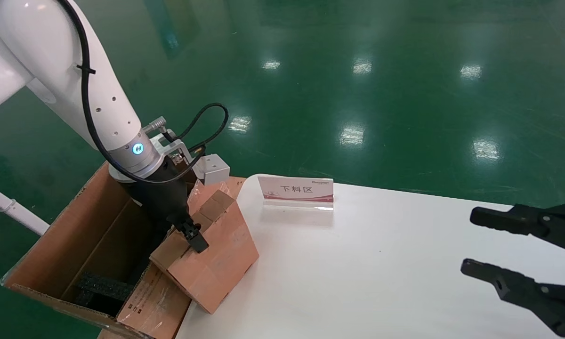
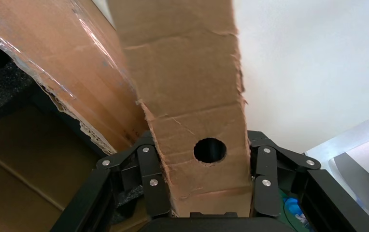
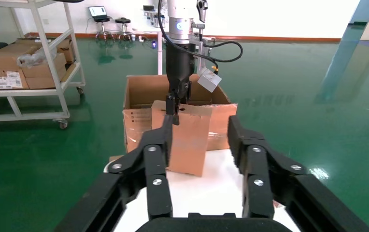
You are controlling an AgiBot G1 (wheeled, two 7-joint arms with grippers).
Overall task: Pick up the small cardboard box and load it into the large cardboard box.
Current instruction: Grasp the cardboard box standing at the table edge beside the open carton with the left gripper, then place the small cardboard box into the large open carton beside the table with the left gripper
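The small cardboard box [image 1: 212, 254] is held tilted at the left edge of the white table [image 1: 381, 263], its lower corner at the table's edge and its upper end leaning against the side wall of the large cardboard box [image 1: 75, 235]. The left gripper [image 1: 193, 235] is clamped on the small carton's upper narrow side; in the left wrist view the two fingers [image 2: 149, 179] press against opposite faces of the reddish-brown carton [image 2: 192, 111], with the round hole [image 2: 210, 150] in its narrow side sitting between them (the edges of the cardboard there look torn and ragged).

The large carton stands just beside the table on the robot's left, flaps upright, with black foam [image 1: 101, 287] visible deep inside it and clear tape and small print on the wall [image 1: 146, 301] that faces the table. From the right wrist view the small box [image 3: 185, 135] shows in front of the large one [image 3: 141, 101], standing tilted on the table in the left gripper [image 3: 173, 108].

The right gripper [image 1: 508, 249] hovers over the right side of the table, well apart from both cartons, its fingers [image 3: 156, 159] spread wide with nothing between them.

A small sign [image 1: 295, 192] with red trim and printed characters stands on the table near its far edge, just beside the cartons. The floor [image 1: 358, 70] is glossy green. In the right wrist view, a white shelving trolley [image 3: 42, 63] carrying more brown boxes stands on the floor in the background.
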